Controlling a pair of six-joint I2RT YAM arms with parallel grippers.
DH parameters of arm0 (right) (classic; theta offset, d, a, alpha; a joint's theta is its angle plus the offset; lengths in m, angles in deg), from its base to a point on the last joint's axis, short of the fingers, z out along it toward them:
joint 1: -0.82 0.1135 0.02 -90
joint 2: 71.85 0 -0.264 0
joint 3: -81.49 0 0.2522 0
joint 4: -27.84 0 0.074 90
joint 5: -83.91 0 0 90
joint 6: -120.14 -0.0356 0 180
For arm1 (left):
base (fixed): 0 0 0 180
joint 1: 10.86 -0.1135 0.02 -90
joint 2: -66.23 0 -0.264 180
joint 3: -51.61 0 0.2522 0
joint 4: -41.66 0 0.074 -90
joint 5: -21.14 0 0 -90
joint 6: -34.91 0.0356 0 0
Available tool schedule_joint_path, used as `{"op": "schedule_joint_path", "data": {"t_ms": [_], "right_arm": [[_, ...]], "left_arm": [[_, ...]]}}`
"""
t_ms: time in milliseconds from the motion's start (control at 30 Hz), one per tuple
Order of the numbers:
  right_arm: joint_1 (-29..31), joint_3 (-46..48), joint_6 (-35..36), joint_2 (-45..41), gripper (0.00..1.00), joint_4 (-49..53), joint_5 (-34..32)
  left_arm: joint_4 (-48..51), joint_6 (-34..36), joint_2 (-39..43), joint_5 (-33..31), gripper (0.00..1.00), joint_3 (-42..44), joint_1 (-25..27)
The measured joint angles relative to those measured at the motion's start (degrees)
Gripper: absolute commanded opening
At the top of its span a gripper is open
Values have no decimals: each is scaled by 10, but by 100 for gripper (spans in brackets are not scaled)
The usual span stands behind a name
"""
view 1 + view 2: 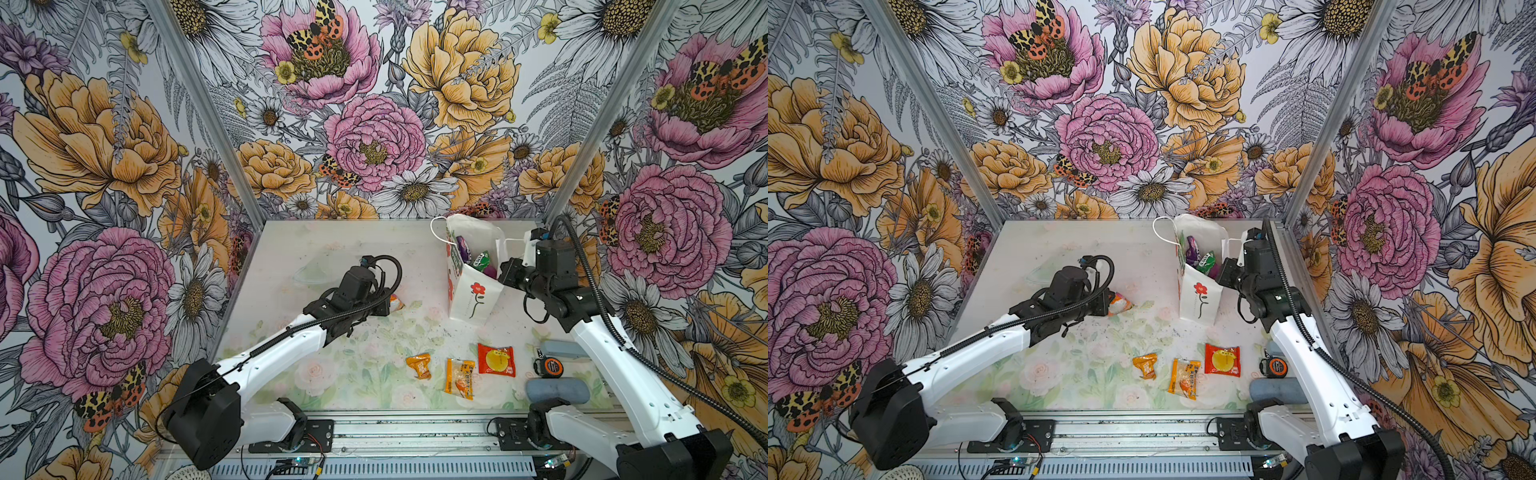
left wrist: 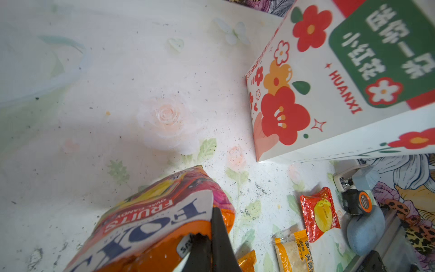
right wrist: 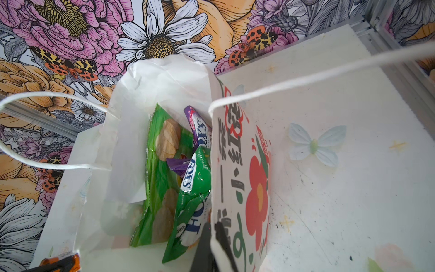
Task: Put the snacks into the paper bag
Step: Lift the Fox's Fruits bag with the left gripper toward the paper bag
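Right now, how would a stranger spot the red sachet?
Find the tall white paper gift bag standing at the back, just right of centre. In front of it, nearer the robot's bases, three small packets lie in a row. It is the rightmost: a square red glossy sachet printed with a yellow disc, beside two orange sachets.

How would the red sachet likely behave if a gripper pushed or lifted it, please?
The red sachet lies flat and thin, so it is probably light and would slide, not roll. Its glossy, crimped film looks floppy and possibly slippery to pinch.
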Motion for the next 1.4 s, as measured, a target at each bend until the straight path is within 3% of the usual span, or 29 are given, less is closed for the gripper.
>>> {"op": "schedule_joint_path", "data": {"t_ms": [267,800,1033,1400], "right_arm": [[0,0,0,0,0,0,0],[0,5,0,-3,0,-7,0],[0,6,0,-3,0,-7,1],[0,6,2,-3,0,-8,18]], "left_arm": [[7,53,95,-49,0,-18,28],[40,171,97,-115,0,-188,138],[53,204,50,-118,0,-255,167],[84,256,-103,-81,0,-458,171]]}}
